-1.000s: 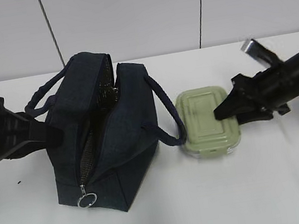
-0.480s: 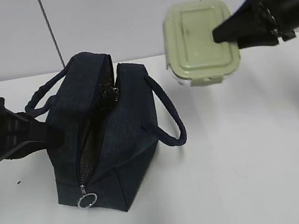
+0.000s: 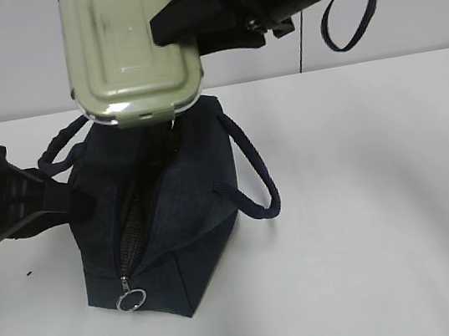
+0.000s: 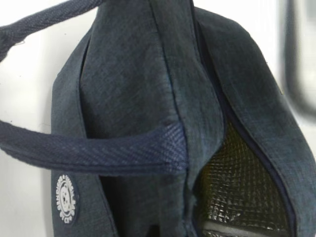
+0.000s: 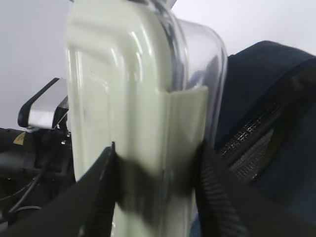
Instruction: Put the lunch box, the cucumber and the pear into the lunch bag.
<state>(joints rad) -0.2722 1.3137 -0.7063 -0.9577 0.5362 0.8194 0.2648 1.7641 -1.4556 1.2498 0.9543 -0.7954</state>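
Right fingers [image 5: 106, 187] clamp lunch box [image 3: 127, 47] above lunch bag [image 3: 173, 218] opening.

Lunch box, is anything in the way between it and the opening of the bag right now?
Nothing visible. The lunch box, gripped by the right end effector, hangs directly above the lunch bag, whose zipper is open showing foil lining.

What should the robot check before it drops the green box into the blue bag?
1. Right claw grips the lunch box: ok.
2. Lunch box is over the lunch bag: ok, it hangs above the top.
3. Zipper is open: ok, foil lining shows.
4. Opening is wide enough for the box: cannot tell.
5. Left claw steadies the bag: cannot tell, its tips are hidden.
6. Handle is out of the way: ok, it hangs beside the bag.
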